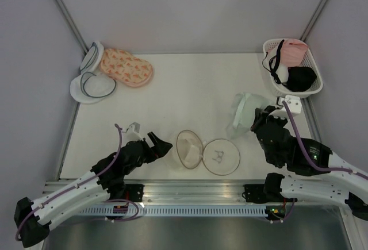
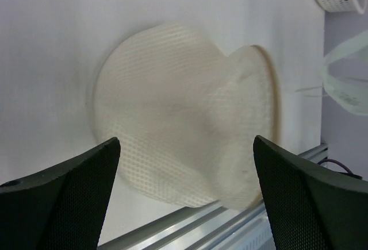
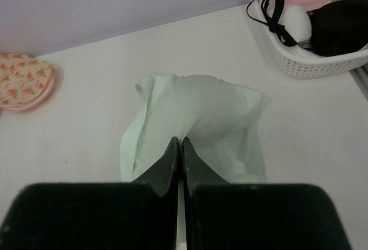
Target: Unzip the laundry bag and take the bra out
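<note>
Now the right jaws pinch the mint bra (image 3: pixel 201 112) beside the opened laundry bag (image 1: pixel 190 149) on the counter (image 1: pixel 190 89), while the left jaws stand wide apart facing it.

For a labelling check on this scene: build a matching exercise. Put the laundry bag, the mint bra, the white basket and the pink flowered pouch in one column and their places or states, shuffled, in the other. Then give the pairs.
Column one
1. laundry bag
2. bra
3. basket
4. flowered pouch

Column two
A. far left
B. pinched in the shut right claw
C. far right
D. lying open at the near edge, in the middle

Pairs: 1-D, 2-B, 3-C, 4-A
</note>
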Available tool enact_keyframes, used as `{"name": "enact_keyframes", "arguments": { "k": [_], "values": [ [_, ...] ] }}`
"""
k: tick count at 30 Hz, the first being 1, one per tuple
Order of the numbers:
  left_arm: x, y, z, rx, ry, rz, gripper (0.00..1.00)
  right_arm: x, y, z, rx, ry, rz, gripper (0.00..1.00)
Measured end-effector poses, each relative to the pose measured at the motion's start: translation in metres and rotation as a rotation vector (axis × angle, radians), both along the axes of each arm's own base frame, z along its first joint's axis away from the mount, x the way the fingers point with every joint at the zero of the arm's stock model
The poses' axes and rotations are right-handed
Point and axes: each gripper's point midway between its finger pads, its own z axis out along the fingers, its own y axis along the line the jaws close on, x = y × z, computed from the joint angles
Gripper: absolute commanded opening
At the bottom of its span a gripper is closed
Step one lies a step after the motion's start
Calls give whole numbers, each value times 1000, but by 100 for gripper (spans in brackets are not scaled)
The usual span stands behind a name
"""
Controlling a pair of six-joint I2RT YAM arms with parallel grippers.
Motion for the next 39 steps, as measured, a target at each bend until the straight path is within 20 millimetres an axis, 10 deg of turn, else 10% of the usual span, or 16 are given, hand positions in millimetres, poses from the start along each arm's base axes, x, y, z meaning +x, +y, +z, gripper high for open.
{"name": "enact_keyframes", "arguments": {
  "k": [8,17,22,33,39],
  "values": [
    [6,-8,74,-16,-105,-50,100,42,-6,26,-102,10,-164,0],
    [-8,3,84,-15,-127,-91,100,161,-45,-12,-107,209,-259,0],
    [-12,3,86,-23,-127,-109,100,221,-100,-32,-57,284,-362,0],
    [-14,2,97,-14,-147,-134,100,291,-204,104,43,-38,-540,0],
    [-14,3,98,-5,-152,-139,100,317,-245,82,32,-27,-634,0]
  ]
}}
